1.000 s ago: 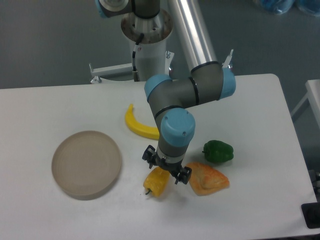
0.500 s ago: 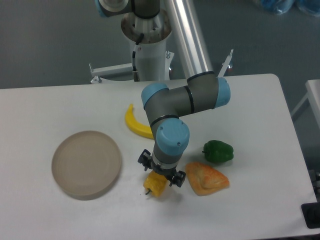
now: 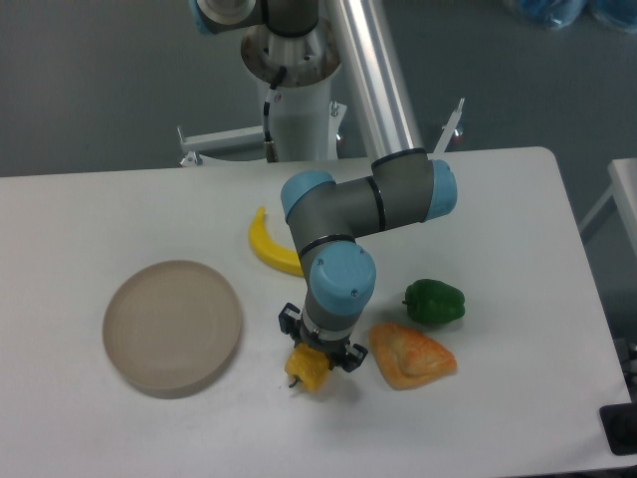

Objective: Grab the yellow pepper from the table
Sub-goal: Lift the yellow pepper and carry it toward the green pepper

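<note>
The yellow pepper (image 3: 307, 372) lies on the white table (image 3: 518, 219), front centre, its dark stem pointing to the front left. My gripper (image 3: 318, 351) is straight above it, pointing down, and covers the pepper's upper half. The fingers stand on either side of the pepper, low around it. The jaws look close to the pepper's sides, but the wrist hides whether they press on it.
A round beige plate (image 3: 173, 327) lies at the left. A yellow banana (image 3: 269, 247) lies behind the gripper, partly under the arm. An orange wedge pastry (image 3: 411, 356) lies right of the pepper, and a green pepper (image 3: 434, 302) is behind the pastry.
The gripper has moved down over the yellow pepper, from above it to straddling it. The pepper has stayed in place.
</note>
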`<state>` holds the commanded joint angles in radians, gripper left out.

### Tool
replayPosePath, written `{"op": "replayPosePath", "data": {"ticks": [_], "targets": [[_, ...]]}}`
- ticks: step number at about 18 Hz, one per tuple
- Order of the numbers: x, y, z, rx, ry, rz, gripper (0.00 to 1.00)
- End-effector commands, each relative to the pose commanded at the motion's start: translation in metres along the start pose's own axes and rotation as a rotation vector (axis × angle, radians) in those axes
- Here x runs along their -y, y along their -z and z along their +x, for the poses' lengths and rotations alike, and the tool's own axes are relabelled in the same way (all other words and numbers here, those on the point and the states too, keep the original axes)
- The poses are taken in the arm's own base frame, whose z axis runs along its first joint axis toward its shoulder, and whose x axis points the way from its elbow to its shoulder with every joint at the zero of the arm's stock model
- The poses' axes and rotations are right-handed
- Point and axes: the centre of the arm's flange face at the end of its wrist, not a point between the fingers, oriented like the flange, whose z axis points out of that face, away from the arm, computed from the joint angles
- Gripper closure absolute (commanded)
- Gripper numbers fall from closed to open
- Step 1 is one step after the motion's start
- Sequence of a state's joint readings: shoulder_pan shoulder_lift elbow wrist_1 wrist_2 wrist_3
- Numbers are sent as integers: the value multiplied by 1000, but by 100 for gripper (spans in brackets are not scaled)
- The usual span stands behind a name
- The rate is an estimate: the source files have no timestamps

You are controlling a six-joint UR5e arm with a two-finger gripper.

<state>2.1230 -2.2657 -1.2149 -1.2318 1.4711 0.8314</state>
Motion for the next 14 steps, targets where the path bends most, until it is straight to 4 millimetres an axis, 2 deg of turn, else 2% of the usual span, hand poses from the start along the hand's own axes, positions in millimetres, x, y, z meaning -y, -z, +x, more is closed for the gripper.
{"op": "replayPosePath", "data": {"ticks": [5,7,9,12,14], "targets": [[-17,34,-15,30,1,24,78],[-34,58,-28,48,-12,36,78],[-69,87,-49,28,-62,19,78],[-92,110,-61,7,-117,6,78],[-101,118,-67,1,-140,1,78]]}}
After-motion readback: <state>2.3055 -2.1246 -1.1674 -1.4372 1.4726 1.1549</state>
